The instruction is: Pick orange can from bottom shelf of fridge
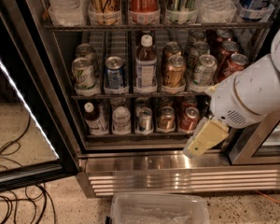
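Observation:
The fridge [60, 101] stands open with its dark wire racks in view. The orange can [167, 118], coppery with a silver lid, stands on the bottom shelf [130, 135] in the lane right of centre. It has a silver can [144, 120] to its left and a red can [189, 119] to its right. My gripper [204, 140], cream-coloured at the end of the white arm [252, 94], hangs in front of the shelf's lower right corner. It is below and right of the red can and apart from the orange can.
The middle rack holds several cans and a bottle [145, 64], including a second brownish can [174, 71]. The glass door [23, 106] swings open at the left. Cables [14, 190] lie on the floor. A clear plastic bin [156, 209] sits below the steel base grille [177, 178].

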### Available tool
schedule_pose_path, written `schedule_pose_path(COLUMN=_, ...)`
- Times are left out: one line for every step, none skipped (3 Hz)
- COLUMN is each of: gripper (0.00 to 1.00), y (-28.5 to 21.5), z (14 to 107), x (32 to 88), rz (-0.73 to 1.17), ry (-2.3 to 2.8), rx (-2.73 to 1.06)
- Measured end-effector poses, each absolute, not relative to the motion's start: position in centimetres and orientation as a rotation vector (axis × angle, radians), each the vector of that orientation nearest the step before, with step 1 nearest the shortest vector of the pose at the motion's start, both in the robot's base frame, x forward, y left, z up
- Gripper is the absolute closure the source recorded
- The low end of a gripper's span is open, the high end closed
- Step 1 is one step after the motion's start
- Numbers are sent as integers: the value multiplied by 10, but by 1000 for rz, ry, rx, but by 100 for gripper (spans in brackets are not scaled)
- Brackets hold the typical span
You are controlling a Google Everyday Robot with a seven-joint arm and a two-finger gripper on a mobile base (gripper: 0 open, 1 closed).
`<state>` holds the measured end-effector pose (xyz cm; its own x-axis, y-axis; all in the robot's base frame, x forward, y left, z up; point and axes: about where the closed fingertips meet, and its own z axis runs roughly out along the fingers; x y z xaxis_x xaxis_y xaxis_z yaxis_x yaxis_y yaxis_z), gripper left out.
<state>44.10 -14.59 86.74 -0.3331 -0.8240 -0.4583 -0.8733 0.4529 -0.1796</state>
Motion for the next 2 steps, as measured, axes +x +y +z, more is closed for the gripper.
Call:
schedule_pose_path(gripper=0, y=-143, z=854, x=447, rz=134, ry=2230, rx=-1329)
schedule_pose_path(gripper=0, y=-133, z=794, x=438, rz=232, ry=2311, rx=-1137)
